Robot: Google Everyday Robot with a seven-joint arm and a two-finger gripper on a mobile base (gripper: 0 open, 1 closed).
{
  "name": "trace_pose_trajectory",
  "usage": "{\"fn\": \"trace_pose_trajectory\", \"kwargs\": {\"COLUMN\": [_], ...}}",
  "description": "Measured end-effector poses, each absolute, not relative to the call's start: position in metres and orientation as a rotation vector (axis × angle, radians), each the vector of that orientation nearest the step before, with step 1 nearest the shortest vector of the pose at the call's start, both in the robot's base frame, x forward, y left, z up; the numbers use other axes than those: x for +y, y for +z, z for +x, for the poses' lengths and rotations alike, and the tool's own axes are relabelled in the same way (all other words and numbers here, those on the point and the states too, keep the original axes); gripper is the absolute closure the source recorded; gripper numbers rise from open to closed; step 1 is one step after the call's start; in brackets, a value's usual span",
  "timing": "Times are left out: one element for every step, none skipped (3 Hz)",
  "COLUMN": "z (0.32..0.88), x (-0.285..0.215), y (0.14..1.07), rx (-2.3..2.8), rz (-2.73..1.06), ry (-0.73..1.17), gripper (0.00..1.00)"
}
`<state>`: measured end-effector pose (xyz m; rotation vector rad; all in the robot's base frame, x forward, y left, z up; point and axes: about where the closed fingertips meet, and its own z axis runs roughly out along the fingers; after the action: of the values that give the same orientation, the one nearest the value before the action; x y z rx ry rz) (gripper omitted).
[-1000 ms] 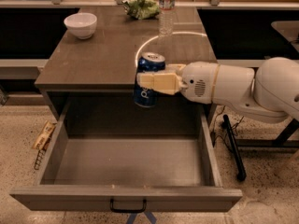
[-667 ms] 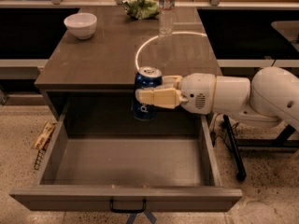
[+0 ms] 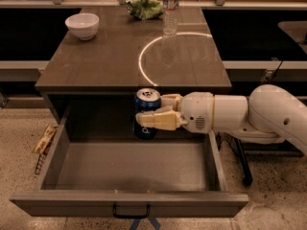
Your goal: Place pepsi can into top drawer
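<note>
The pepsi can (image 3: pixel 147 102) is hanging upright over the back part of the open top drawer (image 3: pixel 72 202). Its base is looking clear of the drawer floor, though I cannot be sure how much gap there is.

The end effector (image 3: pixel 149 113) is reaching in from the drawer's right side. It is gripping the can side-on around the middle, one pale finger (image 3: pixel 156 120) crossing the blue label in front and the other sitting behind. The fingers are closed only as far as the can's width allows, and nothing else is touching them.

I am judging the can to be a light, thin-walled thing. It is stiff enough along its height but likely to dent if pinched hard, and its painted skin is smooth and could slip. Whether it is full I cannot tell. The mid-body hold is looking like the right place, since the round wall is widest there and the weight is sitting evenly above and below.

The drawer is standing pulled well out, its black handle (image 3: pixel 131 212) facing me and its floor bare beneath the can. Above and behind the drawer, the table (image 3: pixel 96 66) is carrying a white bowl (image 3: pixel 82 25) and a clear bottle (image 3: pixel 170 11), both well apart from the can.
</note>
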<state>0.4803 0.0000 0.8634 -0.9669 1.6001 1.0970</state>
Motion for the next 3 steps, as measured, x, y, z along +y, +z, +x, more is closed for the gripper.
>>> {"fn": "trace_pose_trajectory", "kwargs": {"z": [0.480, 0.484, 0.486], "x": [0.019, 0.042, 0.064], "y": [0.843, 0.816, 0.793], "rx": [1.574, 1.536, 1.487], "rz": [-0.980, -1.018, -1.053], "ry": [1.087, 1.111, 1.138], "gripper": [1.00, 1.00, 1.00]}}
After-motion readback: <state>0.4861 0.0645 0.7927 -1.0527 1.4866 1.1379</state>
